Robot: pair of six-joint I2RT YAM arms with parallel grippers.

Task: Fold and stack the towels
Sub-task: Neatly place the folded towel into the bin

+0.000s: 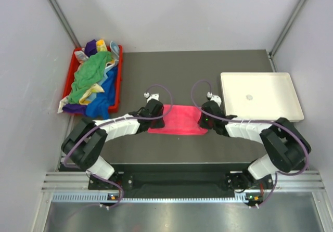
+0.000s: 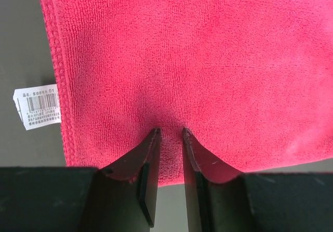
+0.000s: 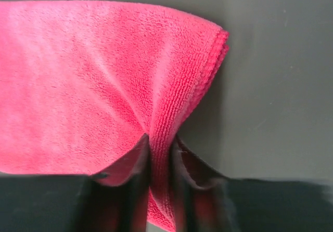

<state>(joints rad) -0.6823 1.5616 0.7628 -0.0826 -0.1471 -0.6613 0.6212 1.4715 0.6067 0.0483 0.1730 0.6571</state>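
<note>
A bright pink towel (image 1: 178,120) lies folded on the dark table between my two grippers. My left gripper (image 1: 156,116) is at its left end. In the left wrist view its jaws (image 2: 170,132) stand a little apart over the flat pink towel (image 2: 197,60), holding nothing. My right gripper (image 1: 204,118) is at the towel's right end. In the right wrist view it (image 3: 161,138) is shut on a raised pinch of the pink towel (image 3: 93,86) near its folded right edge. More towels (image 1: 92,75) in green, blue, purple and yellow lie heaped in the red bin.
The red plastic bin (image 1: 119,81) stands at the table's far left edge. A white flat tray (image 1: 260,95) stands at the right. A white barcode label (image 2: 37,107) sticks out from the pink towel's left hem.
</note>
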